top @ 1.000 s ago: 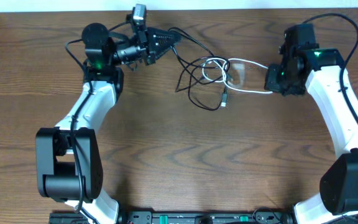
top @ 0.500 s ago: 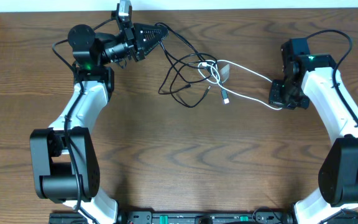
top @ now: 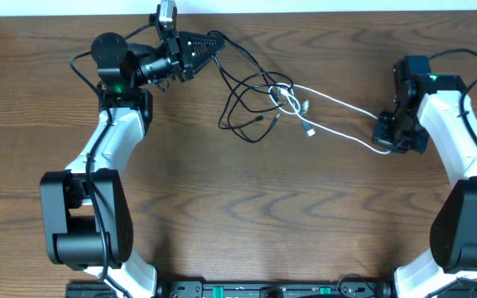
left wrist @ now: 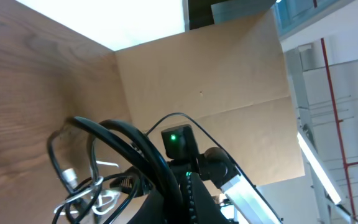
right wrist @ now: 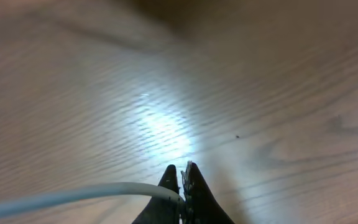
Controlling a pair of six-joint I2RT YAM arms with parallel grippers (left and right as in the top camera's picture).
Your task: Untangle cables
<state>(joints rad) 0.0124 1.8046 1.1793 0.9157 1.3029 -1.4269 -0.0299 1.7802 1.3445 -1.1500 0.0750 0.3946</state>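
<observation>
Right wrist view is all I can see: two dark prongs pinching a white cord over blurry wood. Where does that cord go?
Observer: From the right end effector the white cable runs left across the table into a tangle with a black cable.
Operator: Is anything holding the black one?
Observer: Yes, the left end effector grips it near the table's far edge.
Operator: Does the white one have a loose end?
Observer: Its plug hangs free above the wood, just right of the tangle.
</observation>
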